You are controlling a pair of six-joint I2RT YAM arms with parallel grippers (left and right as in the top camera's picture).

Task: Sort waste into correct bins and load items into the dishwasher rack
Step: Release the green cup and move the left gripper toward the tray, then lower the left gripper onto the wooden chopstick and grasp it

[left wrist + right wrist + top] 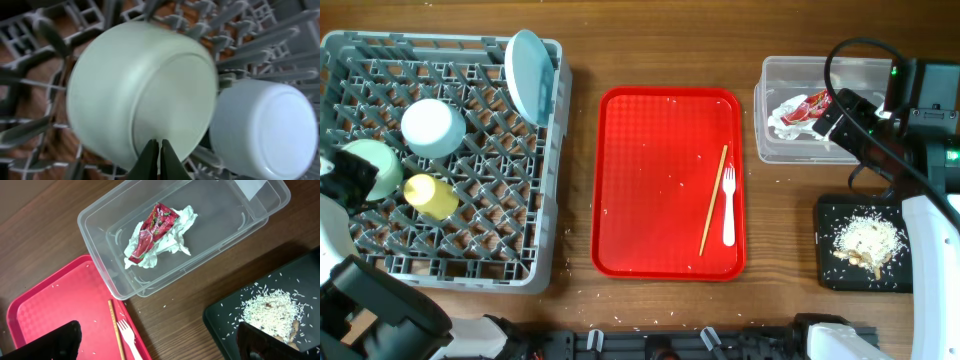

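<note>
Left gripper: fingers closed tip to tip, with nothing visible between them, at the foot ring of the pale green bowl, which lies upside down among the pegs. Just beside it, to the wrist camera's right, sits the inverted light blue bowl. Both rest in the grey dishwasher rack at the left of the table, together with the small yellow cup, lying on its side near the green bowl, and the light blue plate, standing on edge at the rack's far side. Right gripper: fingers spread wide apart and holding nothing; in the overhead view its arm crosses the right end of the clear plastic tub. The tub contains the red snack wrapper, resting on crumpled white paper; the wrapper's printing is too small to read. A white label at the tub's far corner shows no legible writing. The black tray, near the tub, bears the whitish rice scraps. On the red serving tray, between rack and tub, the wooden chopstick and white plastic fork lie side by side, amid stray grains.
</note>
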